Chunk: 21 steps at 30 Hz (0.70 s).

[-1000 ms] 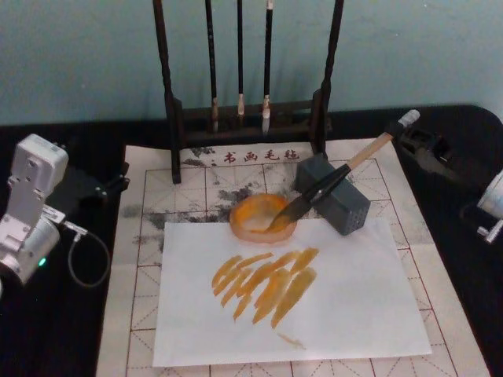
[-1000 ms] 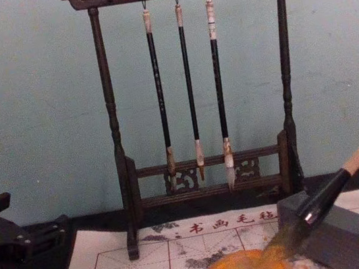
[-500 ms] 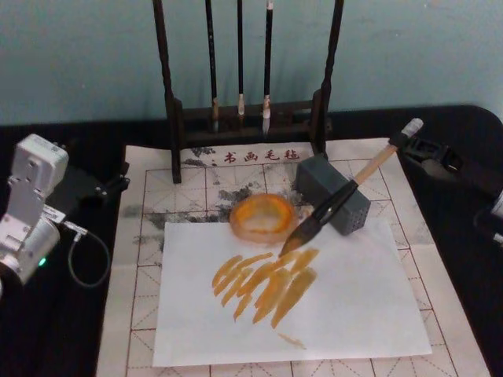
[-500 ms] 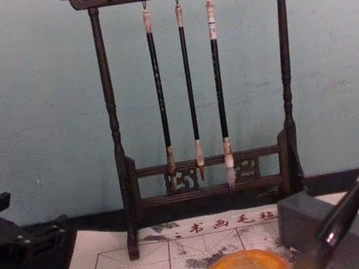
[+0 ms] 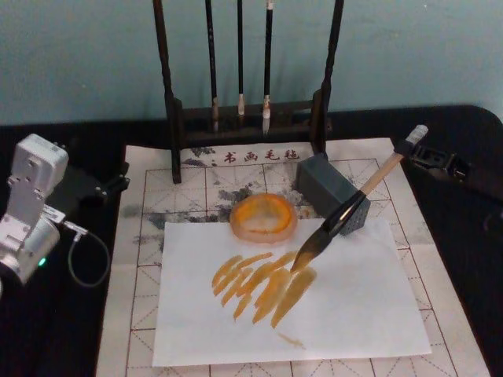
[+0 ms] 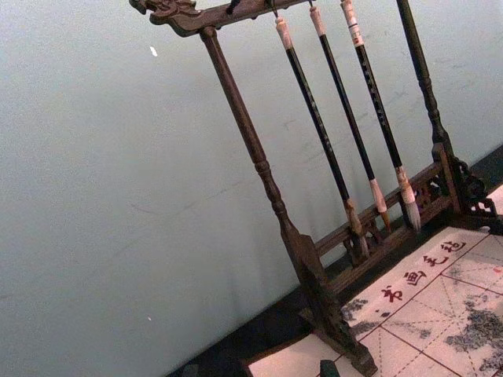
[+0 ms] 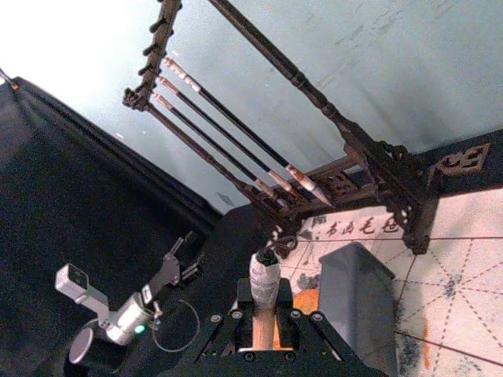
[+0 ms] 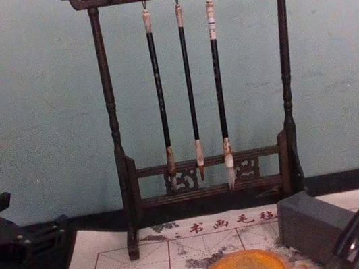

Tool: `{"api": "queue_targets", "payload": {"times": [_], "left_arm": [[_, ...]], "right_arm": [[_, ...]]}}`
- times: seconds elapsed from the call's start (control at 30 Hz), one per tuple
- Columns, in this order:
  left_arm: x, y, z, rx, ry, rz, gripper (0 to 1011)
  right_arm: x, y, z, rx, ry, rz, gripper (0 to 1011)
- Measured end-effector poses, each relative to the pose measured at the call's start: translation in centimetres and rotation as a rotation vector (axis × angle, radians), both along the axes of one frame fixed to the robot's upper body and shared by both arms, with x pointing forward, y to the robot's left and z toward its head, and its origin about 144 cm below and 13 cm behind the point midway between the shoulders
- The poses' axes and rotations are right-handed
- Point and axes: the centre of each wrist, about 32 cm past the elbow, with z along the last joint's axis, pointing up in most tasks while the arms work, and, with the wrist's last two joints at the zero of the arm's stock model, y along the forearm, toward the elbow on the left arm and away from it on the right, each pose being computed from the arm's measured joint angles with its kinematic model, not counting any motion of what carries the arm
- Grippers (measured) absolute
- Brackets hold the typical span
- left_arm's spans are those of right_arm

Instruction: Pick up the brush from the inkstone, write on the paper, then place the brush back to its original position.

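Writing step: right pincer (image 5: 412, 146) clamped on the cord-wrapped end of the brush (image 5: 350, 210), tip at the orange strokes (image 5: 263, 284) on the paper (image 5: 354, 310), just beside the inkstone (image 5: 264, 217); next prob. needs a light drag across the paper; left pincer (image 5: 108, 185) parked at worktop (image 5: 464, 259) left.

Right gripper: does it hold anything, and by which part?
Yes. The right gripper holds the brush by the upper end of its handle, just below the white cord wrap. The left gripper holds nothing.
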Motion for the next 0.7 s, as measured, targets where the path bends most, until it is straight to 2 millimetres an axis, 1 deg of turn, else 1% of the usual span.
{"api": "queue_targets", "payload": {"times": [0.4, 0.7], "left_arm": [[0.00, 0.00, 0.00, 0.000, 0.000, 0.000, 1001], [0.00, 0.00, 0.00, 0.000, 0.000, 0.000, 1001]], "right_arm": [[-0.24, -0.46, 0.24, -0.056, -0.039, -0.008, 191], [-0.48, -0.51, 0.70, -0.101, -0.105, -0.016, 191]]}}
